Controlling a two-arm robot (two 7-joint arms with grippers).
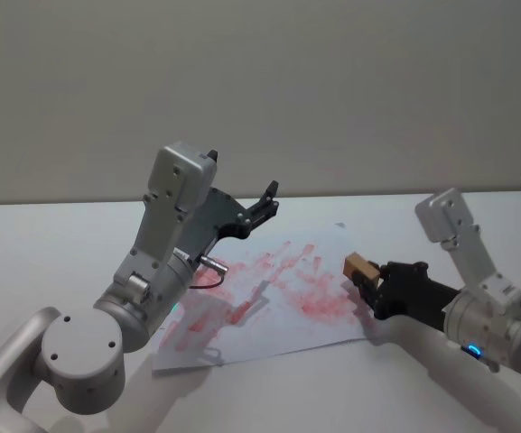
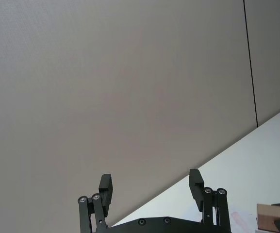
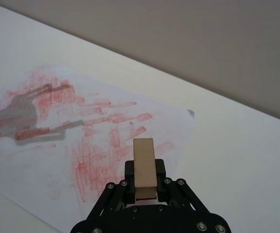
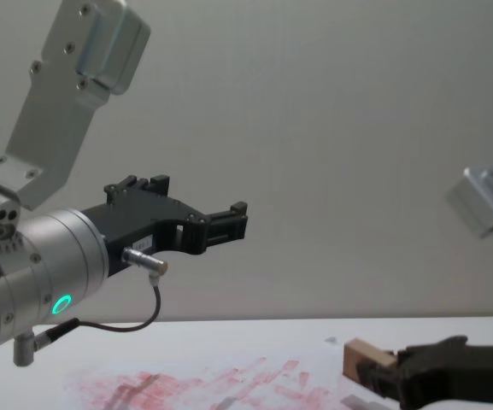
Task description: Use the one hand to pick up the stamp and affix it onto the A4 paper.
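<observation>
The white counter (image 1: 52, 234) carries the A4 paper (image 1: 283, 311), a thin, limp sheet smeared with red that would likely slide or lift under a careless press. The left gripper (image 1: 270, 200) hangs raised over the paper's 11 o'clock side, jaws wide and empty. The right gripper (image 1: 368, 281) is at the paper's 3 o'clock edge, jaws clamped on the stamp (image 1: 359, 267). This small wooden block looks light, stiff and sturdy. It is gripped on opposite side faces, which seems sound.
</observation>
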